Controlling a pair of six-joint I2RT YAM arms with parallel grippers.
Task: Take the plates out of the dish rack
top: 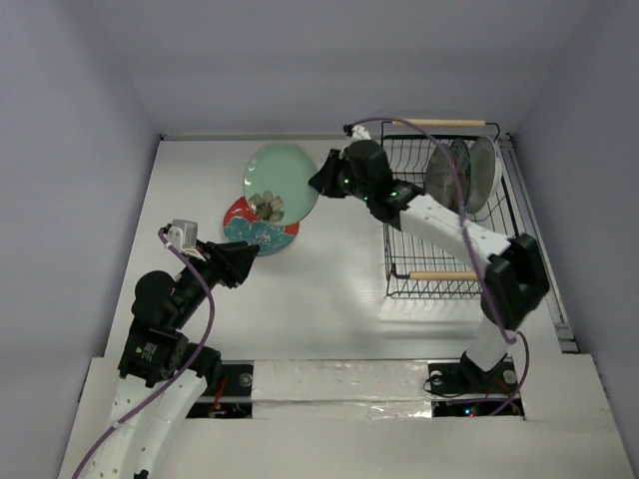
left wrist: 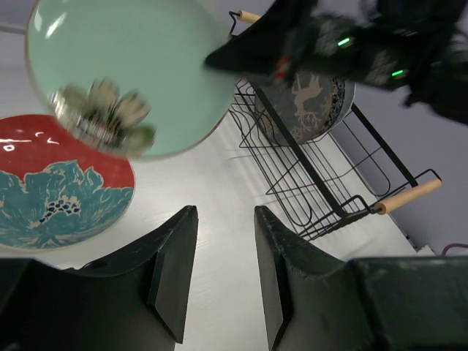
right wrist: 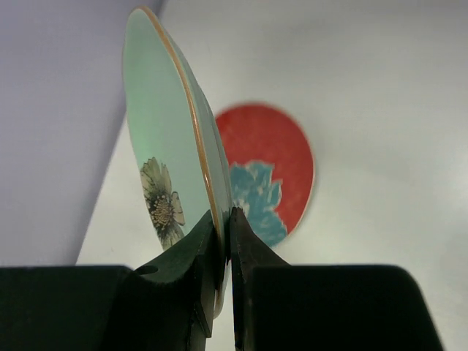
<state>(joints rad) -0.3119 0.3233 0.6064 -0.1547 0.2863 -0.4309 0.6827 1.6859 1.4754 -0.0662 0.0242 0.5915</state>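
My right gripper (top: 321, 180) (right wrist: 225, 213) is shut on the rim of a mint-green plate (top: 280, 172) (right wrist: 157, 131) (left wrist: 124, 58) with a pale flower. It holds the plate tilted above the table, left of the dish rack. A red plate with a teal flower (top: 240, 215) (left wrist: 66, 168) (right wrist: 270, 146) lies flat on the table, partly under the held plate. The black wire dish rack (top: 399, 269) (left wrist: 307, 190) stands at the right with grey plates (top: 444, 172) on edge; one shows a pale deer figure (left wrist: 307, 102). My left gripper (top: 243, 261) (left wrist: 225, 210) is open and empty, just in front of the red plate.
The rack's wooden handles are at its far end (top: 444, 123) and near end (top: 442, 275) (left wrist: 409, 196). Grey walls enclose the white table (top: 329, 289) on the left, back and right. My right arm (top: 449, 230) stretches across the rack.
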